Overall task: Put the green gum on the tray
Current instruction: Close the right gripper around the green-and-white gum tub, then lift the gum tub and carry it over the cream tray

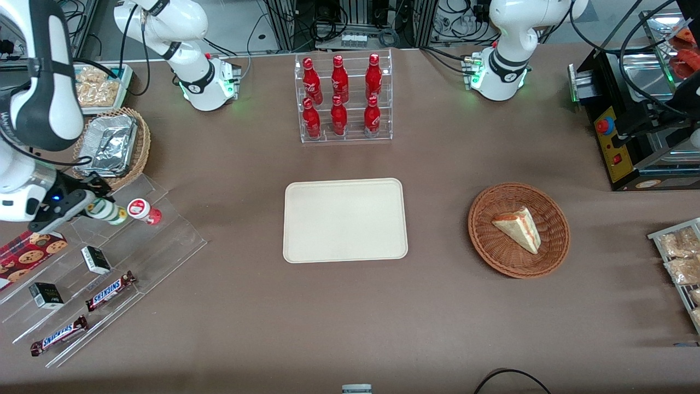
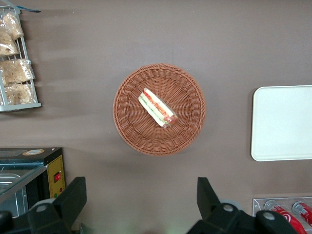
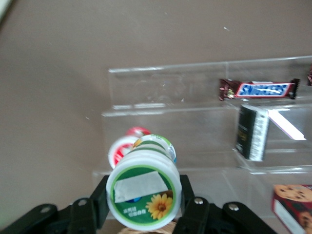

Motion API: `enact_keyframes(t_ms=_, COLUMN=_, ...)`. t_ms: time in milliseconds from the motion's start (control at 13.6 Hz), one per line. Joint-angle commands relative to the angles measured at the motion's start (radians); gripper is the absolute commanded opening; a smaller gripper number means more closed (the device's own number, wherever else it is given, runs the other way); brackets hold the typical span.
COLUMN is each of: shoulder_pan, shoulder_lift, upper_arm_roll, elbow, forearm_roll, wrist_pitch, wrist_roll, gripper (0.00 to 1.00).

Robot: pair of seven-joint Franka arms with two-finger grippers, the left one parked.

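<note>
Jaws of the right gripper (image 1: 90, 207) clench the green gum (image 1: 108, 212), holding it above the acrylic stand (image 1: 164, 241) at the frame's left edge, clear of the red-lidded bottle (image 1: 144, 211), presumably for carrying to the tray (image 1: 345, 220) at centre.

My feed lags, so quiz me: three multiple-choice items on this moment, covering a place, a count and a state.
1. Where is the green gum?
A. on the tray
B. in the gripper over the clear tiered stand
C. in the round basket

2. How many red bottles stand in the clear rack?
A. four
B. six
C. eight

3. What is on the tray?
A. nothing
B. a sandwich
C. a candy bar

Answers: 1 B, the gripper is shut on the gum's sides above the clear tiered stand, beside the red-lidded bottle. 2 B, two rows of three. 3 A, its cream surface is bare; the sandwich lies in the round basket.
</note>
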Motion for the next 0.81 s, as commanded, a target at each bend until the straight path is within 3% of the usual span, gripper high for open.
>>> enact_keyframes(t_ms=0, shoulder_pan=0.090, shoulder_lift=0.002, upper_arm_roll=-0.005, elbow=0.024, forearm_roll=0.010, wrist_pitch=-0.039, wrist_roll=0.159, gripper=0.00)
enact_keyframes(t_ms=440, shoulder_pan=0.326, shoulder_lift=0.083, upper_arm_roll=-0.005, elbow=0.091, forearm_roll=0.013, wrist_pitch=-0.037, wrist_roll=0.579, gripper=0.00)
enact_keyframes(t_ms=733, shoulder_pan=0.454, shoulder_lift=0.247, upper_arm_roll=-0.005, elbow=0.252, forearm_roll=0.056, wrist_pitch=-0.033, wrist_roll=0.818, gripper=0.00)
